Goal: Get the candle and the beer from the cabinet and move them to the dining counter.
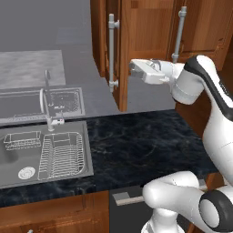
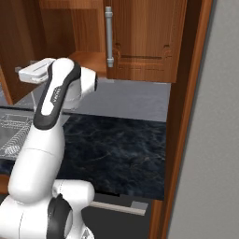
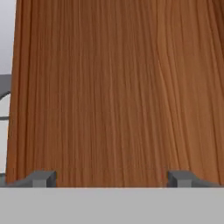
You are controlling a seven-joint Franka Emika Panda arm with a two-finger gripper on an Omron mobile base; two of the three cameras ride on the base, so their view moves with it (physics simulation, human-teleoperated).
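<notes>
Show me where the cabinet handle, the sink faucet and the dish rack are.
cabinet handle (image 1: 111,52), left base view, middle of the bar.
sink faucet (image 1: 46,102), left base view, on its upright pipe.
dish rack (image 1: 60,154), left base view, centre of the wire grid.

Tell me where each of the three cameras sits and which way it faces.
Left base view: behind-left, facing the sink, black counter and cabinet; arm from lower right.
Right base view: behind-right, facing the same counter and cabinet; arm from lower left.
Hand view: on the hand, facing the cabinet's wood; open gripper at bottom.
</notes>
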